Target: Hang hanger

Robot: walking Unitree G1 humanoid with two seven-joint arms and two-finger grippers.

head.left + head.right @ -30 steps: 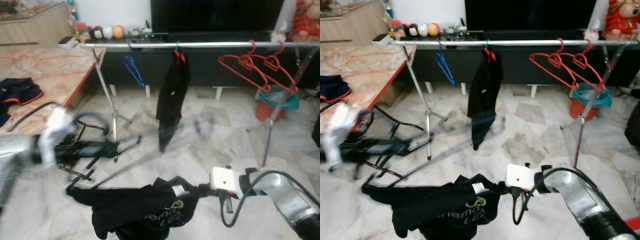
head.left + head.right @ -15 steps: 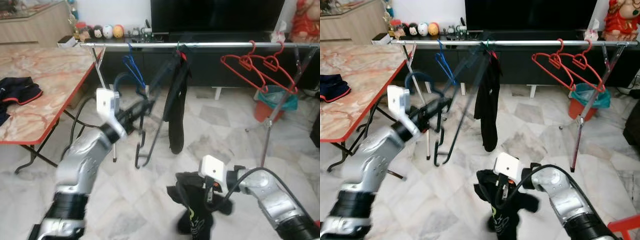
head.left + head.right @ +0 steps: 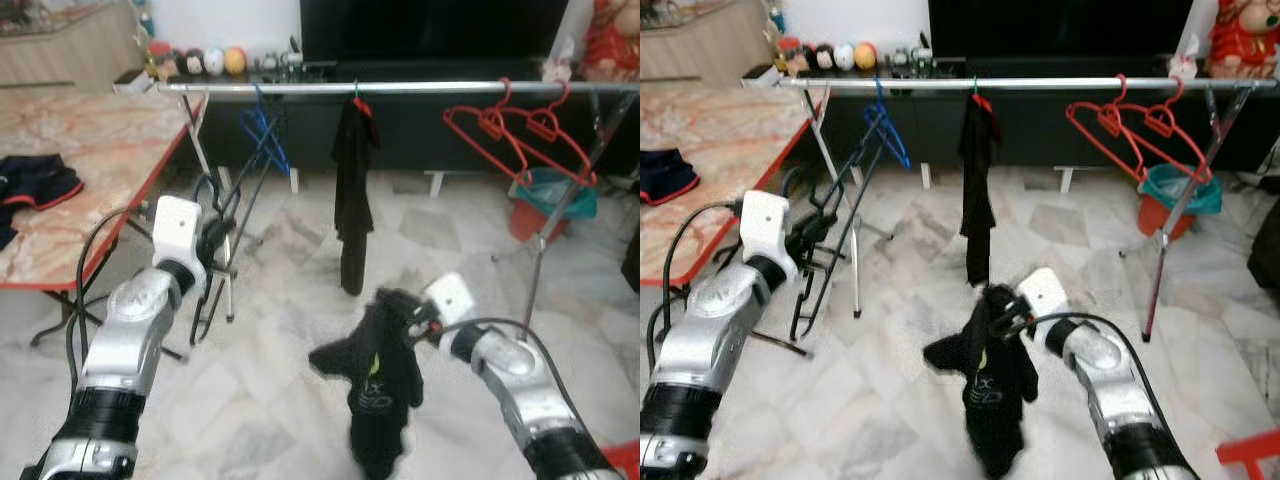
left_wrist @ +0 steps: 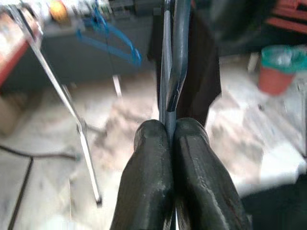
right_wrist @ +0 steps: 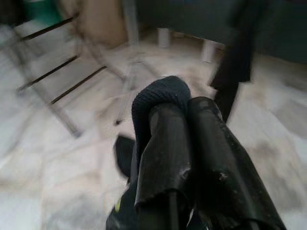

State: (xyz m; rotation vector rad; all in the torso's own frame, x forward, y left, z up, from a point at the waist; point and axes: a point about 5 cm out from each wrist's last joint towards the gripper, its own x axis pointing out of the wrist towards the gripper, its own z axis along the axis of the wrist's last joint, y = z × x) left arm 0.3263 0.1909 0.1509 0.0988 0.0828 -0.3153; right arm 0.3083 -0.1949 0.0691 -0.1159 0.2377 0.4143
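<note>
Left wrist view: left hand (image 4: pixel 169 139) clamped tight on a thin dark hanger (image 4: pixel 173 62), both fingers (image 4: pixel 148 163) pressed together around the wire so as to keep it from swinging. Seen from the head, same left hand (image 3: pixel 212 238) at about 9 o'clock of the scene, hanger (image 3: pixel 225 240) held out long and slanting up toward 12 o'clock, toward the silver rail (image 3: pixel 400 88). Probably held near the middle like that to give reach toward the bar, hook not yet on it.

Right hand (image 3: pixel 415 318) at roughly 5 o'clock, pinched shut on a fold of a black garment (image 3: pixel 378 375), lifted clear of the marble floor (image 3: pixel 270 400) so the cloth hangs free below. In the right wrist view, dark knit fabric (image 5: pixel 156 98) bunched over the fingertips (image 5: pixel 168 143). Judged: kept raised and ready for the hanger, not dragging.

On the rail already: blue hanger (image 3: pixel 265 130) at 11 o'clock, black garment on a hanger (image 3: pixel 352 190) at 12, two red hangers (image 3: pixel 520 135) at 1 to 2 o'clock. Open stretch of rail between blue hanger and hung garment, a likely target. Table (image 3: pixel 90 150) at 10 o'clock with dark shorts (image 3: pixel 35 185) lying on it, well apart from both hands.
</note>
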